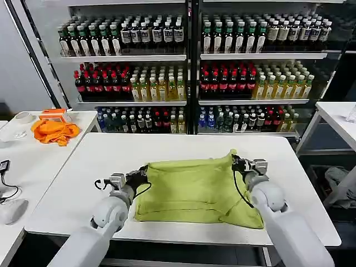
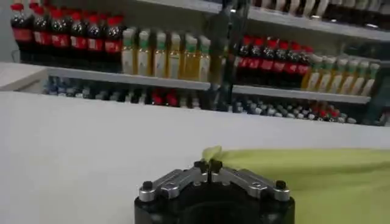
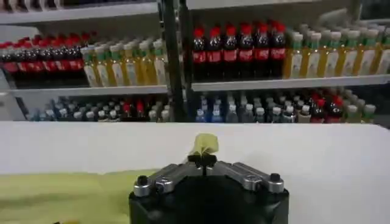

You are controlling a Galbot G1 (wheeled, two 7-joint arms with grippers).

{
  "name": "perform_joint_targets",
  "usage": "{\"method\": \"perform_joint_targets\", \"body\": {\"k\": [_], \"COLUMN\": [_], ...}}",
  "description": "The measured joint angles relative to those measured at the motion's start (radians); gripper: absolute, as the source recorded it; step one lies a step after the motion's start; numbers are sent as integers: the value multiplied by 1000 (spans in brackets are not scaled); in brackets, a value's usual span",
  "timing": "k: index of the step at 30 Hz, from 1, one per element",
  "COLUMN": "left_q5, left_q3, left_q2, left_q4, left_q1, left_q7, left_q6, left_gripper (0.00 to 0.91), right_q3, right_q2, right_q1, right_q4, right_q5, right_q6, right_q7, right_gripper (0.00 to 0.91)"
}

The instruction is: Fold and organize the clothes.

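Lime T-shirt [image 1: 194, 189], one, pinched by two grippers.

Even, bright indoor light from overhead, no hard glare. White table [image 1: 183, 150] reads slightly washed out; soft faint shadows under the lime T-shirt [image 1: 194, 192] edges. Head view fairly sharp, mild lens stretch toward corners. Both wrist views softer: shelf bottles [image 2: 152, 52] blurred, close gripper bodies dark, low detail. Shelving interior darker than the tabletop.

Lime T-shirt [image 1: 194, 189] (partly folded) lies spread on white table [image 1: 83, 183].
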Motion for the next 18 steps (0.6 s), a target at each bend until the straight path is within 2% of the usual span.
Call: {"method": "perform_joint_targets", "body": {"k": [12,18], "left_q5": [18,49], "left_q3": [-32,-34], "left_q2": [64,70], "left_q4": [-152,-204], "left_q1": [131,197], "left_q7": [12,17], "left_q6": [9,12], "left_gripper": [20,20], "right_q3": [160,211], "right_q2": [-16,-2], "right_q1": [-278,-401], "right_q4": [259,332], "right_q5": [-12,-34], "right_q6": [-18,-27], "right_q7": [4,11], "right_gripper": [0,0]}}
